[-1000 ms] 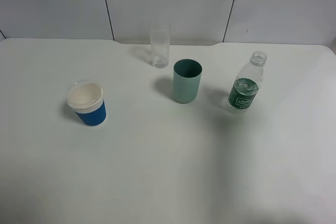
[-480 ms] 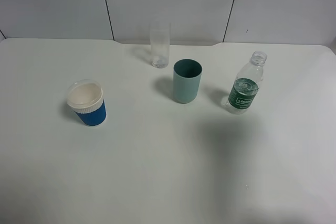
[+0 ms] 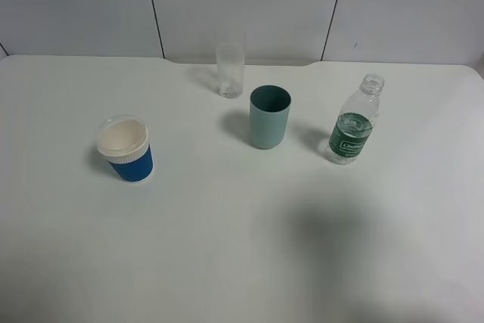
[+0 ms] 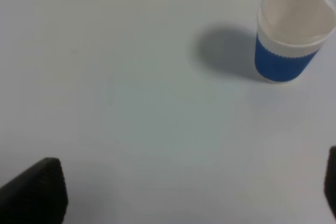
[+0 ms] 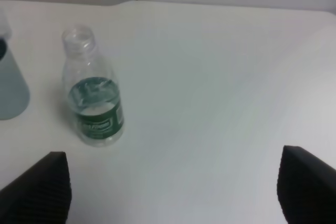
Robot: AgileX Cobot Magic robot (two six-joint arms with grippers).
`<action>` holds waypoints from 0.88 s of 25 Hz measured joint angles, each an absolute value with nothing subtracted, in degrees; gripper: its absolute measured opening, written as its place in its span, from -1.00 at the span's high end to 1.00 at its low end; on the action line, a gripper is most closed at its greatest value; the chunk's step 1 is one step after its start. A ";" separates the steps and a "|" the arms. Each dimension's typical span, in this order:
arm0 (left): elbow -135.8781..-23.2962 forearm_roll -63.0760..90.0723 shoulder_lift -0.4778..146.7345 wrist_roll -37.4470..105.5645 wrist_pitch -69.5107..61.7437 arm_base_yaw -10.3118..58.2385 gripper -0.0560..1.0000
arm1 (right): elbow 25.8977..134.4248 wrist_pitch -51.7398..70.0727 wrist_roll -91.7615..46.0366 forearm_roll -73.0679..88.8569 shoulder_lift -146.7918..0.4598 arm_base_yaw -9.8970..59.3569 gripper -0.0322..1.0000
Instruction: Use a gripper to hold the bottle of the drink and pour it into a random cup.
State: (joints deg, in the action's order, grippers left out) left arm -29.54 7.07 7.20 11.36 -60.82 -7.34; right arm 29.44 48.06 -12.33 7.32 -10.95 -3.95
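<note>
The right hand [image 5: 170, 190], jaws wide and empty, has drawn back from the untouched bottle [image 3: 351, 128] by the bench's right edge; grasp pending.

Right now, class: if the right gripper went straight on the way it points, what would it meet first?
Probably nothing but the bare white table: the small clear plastic bottle with the dark green label stands off to one side of the open jaws' line, though depth is unclear.

teal cup [image 3: 269, 117], green-labelled bottle [image 3: 352, 122] — blue cup [image 3: 126, 150]
</note>
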 joint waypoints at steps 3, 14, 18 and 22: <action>-29.54 7.07 7.20 11.36 -60.82 -7.34 -0.99 | 29.44 50.48 -12.27 9.13 -7.81 -3.95 -0.58; -29.54 7.07 7.20 11.36 -60.82 -7.34 -0.99 | 29.38 53.31 -12.27 13.53 -1.24 -3.95 -0.58; -29.54 7.07 7.20 11.36 -60.82 -7.34 -0.99 | 29.38 54.68 -12.27 13.76 0.11 -3.95 -0.58; -29.54 7.07 7.20 11.36 -60.82 -7.34 -0.99 | 29.38 57.97 -12.27 13.98 0.11 -3.95 -0.58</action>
